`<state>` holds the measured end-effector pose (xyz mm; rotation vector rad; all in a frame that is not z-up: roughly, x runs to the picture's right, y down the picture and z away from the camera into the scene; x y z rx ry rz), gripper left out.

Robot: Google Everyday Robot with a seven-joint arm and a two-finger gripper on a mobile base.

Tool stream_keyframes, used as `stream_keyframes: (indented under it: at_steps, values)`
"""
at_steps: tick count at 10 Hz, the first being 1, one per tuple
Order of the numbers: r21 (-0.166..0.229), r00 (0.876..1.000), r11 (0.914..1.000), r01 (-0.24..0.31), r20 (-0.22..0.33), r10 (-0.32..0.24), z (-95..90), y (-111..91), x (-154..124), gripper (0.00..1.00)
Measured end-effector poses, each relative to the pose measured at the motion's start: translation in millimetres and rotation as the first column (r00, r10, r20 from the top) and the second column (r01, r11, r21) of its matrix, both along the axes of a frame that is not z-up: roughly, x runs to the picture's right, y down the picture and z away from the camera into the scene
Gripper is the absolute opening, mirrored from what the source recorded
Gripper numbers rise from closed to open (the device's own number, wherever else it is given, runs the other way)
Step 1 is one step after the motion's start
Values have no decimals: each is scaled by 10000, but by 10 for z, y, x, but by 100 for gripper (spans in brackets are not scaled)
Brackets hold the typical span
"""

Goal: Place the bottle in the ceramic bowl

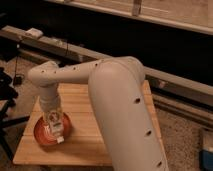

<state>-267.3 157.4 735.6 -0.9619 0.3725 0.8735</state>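
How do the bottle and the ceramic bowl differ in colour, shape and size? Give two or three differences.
The bottle is whitish; the ceramic bowl is orange-red. The bottle is narrow, the bowl round and wider. Both are on the wooden table, under the gripper.
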Motion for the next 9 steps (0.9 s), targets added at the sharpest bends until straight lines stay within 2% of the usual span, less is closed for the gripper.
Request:
stream_keyframes:
  at_steps: [9]
  values:
    - [-95, 9999, 9999, -58, 99, 59, -3, 4, -10, 70]
